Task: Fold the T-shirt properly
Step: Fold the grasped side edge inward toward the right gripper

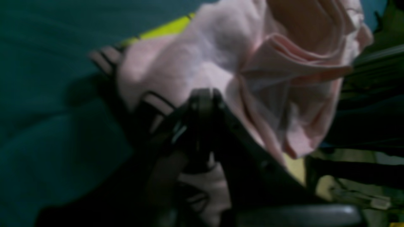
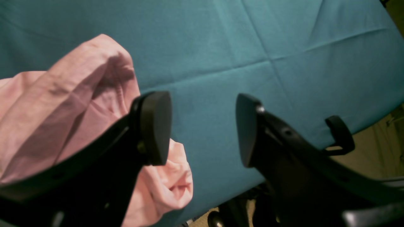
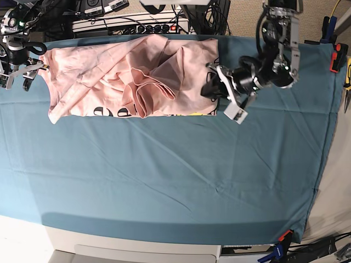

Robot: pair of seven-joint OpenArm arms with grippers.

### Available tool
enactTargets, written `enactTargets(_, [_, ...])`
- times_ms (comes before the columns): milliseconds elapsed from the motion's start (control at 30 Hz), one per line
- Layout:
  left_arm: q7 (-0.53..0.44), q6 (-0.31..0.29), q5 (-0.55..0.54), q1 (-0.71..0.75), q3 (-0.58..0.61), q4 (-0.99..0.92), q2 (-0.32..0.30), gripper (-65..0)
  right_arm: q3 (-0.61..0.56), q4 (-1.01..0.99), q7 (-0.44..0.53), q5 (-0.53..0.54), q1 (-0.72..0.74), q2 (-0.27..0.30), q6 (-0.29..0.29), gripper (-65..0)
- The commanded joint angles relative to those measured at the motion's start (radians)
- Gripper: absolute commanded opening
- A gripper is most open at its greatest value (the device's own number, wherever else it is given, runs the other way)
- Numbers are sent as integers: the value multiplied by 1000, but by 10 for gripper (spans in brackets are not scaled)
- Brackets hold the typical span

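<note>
A pale pink T-shirt (image 3: 131, 76) lies rumpled and only partly folded at the far side of the teal tabletop (image 3: 175, 175), its right edge beneath the closed left tool (image 3: 211, 86), while the right tool (image 2: 203, 129) gapes empty beside its left sleeve, so most folding looks left to do.

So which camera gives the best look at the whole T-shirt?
The base view: it shows the whole T-shirt crumpled along the table's far edge. The left wrist view shows only blurred bunched folds; the right wrist view shows just one pink corner.
</note>
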Motion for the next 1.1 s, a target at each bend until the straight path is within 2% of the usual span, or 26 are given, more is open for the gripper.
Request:
enactTargets(0, [-21,-1,-18,-2,-1,19,10,-650,8,18,30,13,2,16,-4,-324])
enactTargets(167, [-24,0,-8,13,14,19,41,-650,8,18,30,28,2,16,-3,-324])
enactTargets(267, [-58,53,56,13,65,19,50,-650,8,18,30,28,2,16,-3,-324])
enactTargets(533, [-118,85,215,4,202,19,92,-650,8,18,30,31,2,16,-3,-324])
enactTargets(700, [-127,87,293,3,206,19,91,-650,8,18,30,31,2,16,-4,-324])
enactTargets(1067, [-145,154,421,-15,206,19,91,-650,8,18,31,32,2,16,-4,-324])
